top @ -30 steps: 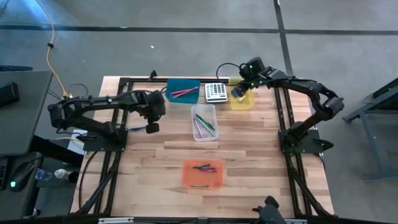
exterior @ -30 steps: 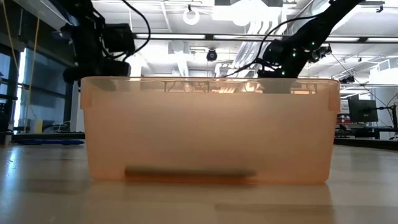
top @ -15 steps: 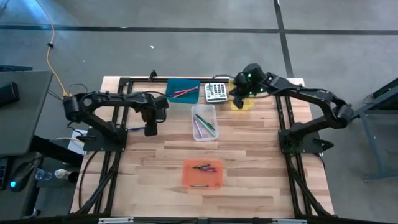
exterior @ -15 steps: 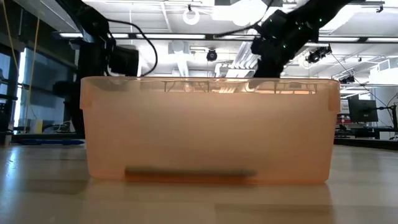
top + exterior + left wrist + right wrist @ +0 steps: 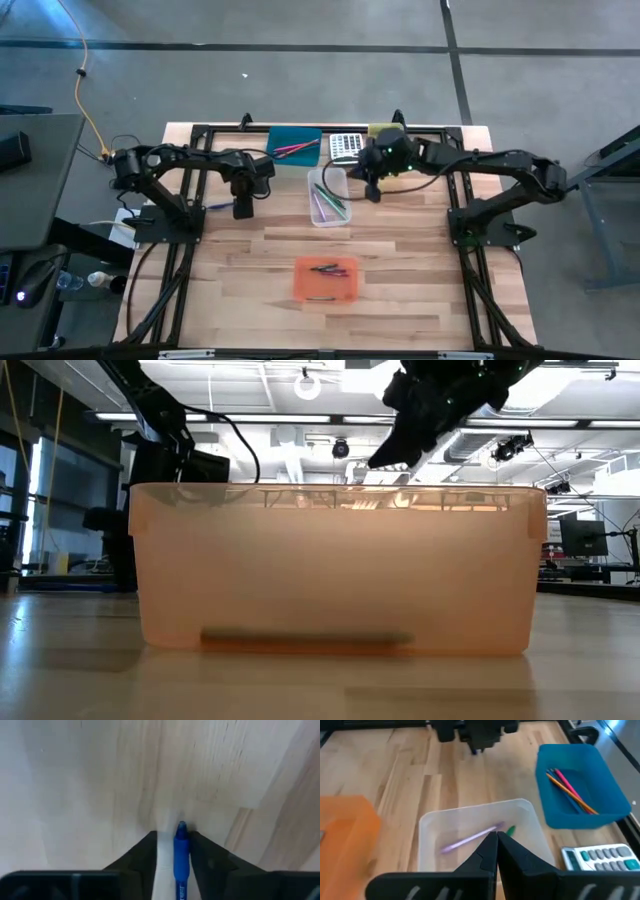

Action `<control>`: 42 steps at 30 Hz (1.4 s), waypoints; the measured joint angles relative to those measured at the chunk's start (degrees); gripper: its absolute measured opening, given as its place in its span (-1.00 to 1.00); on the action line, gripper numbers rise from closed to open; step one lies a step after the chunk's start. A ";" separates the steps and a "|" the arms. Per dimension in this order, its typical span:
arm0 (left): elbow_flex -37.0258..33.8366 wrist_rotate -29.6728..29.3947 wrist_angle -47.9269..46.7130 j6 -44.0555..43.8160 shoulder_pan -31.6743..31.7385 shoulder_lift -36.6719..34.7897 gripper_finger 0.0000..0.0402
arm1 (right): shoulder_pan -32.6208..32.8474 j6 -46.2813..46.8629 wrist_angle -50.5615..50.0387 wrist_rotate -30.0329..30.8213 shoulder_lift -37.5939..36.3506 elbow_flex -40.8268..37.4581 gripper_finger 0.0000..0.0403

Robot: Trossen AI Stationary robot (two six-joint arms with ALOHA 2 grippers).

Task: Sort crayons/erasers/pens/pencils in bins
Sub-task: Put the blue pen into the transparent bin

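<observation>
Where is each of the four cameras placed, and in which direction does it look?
High view: above the table, looking straight down; both arms show.
Low view: at table height, facing the orange bin; arms hang above.
Left wrist view: looks down at bare wood; left claw grips a blue pen.
Right wrist view: right claw over the clear bin.
Shared: the right wrist and high views both show the teal bin.

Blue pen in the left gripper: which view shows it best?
The left wrist view: the blue pen fills the gap between the left gripper's fingers. The other views don't show it clearly.
</observation>
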 joint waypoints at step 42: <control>14.25 31.21 39.14 -47.17 -1.68 -4.30 -1.00 | 7.84 5.98 20.60 8.61 -19.73 -25.77 -1.00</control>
